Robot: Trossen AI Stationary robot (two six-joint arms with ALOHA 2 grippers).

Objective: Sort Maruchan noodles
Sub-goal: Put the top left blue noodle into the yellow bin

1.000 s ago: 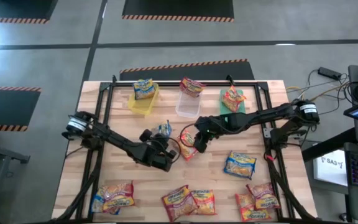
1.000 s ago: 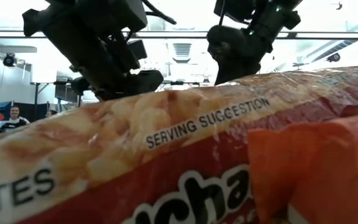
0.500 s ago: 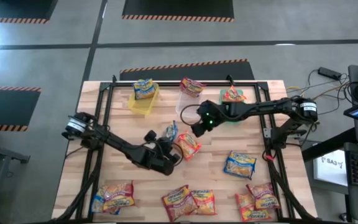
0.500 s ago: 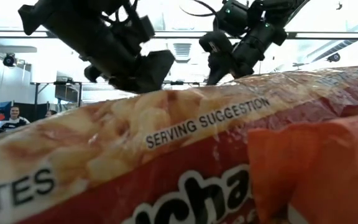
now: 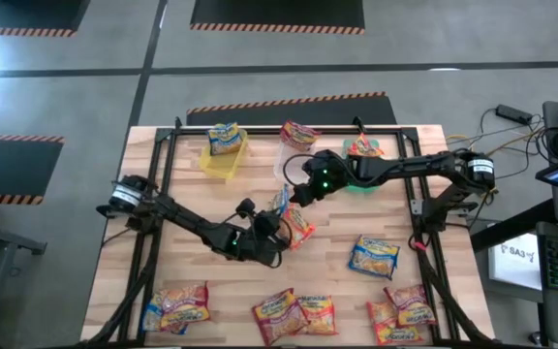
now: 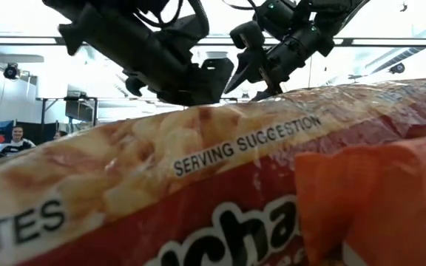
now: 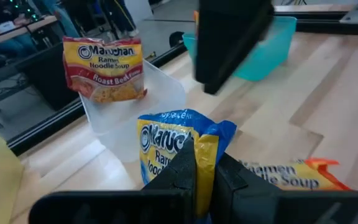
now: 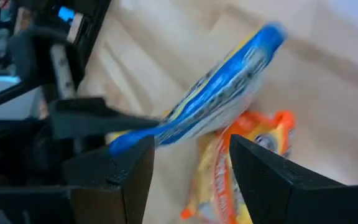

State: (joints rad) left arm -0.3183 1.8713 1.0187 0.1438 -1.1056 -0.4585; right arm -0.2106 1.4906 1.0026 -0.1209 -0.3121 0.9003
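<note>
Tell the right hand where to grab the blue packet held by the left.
Take the blue packet by the free edge opposite the left hand, which pinches its other end. It is held edge-on to the open right hand, so come straight in with a finger on each flat face.

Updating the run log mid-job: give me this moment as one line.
left pincer: shut on blue-and-yellow packet, mid-table | right pincer: open, facing that packet | orange packet: flat on table beside them
</note>
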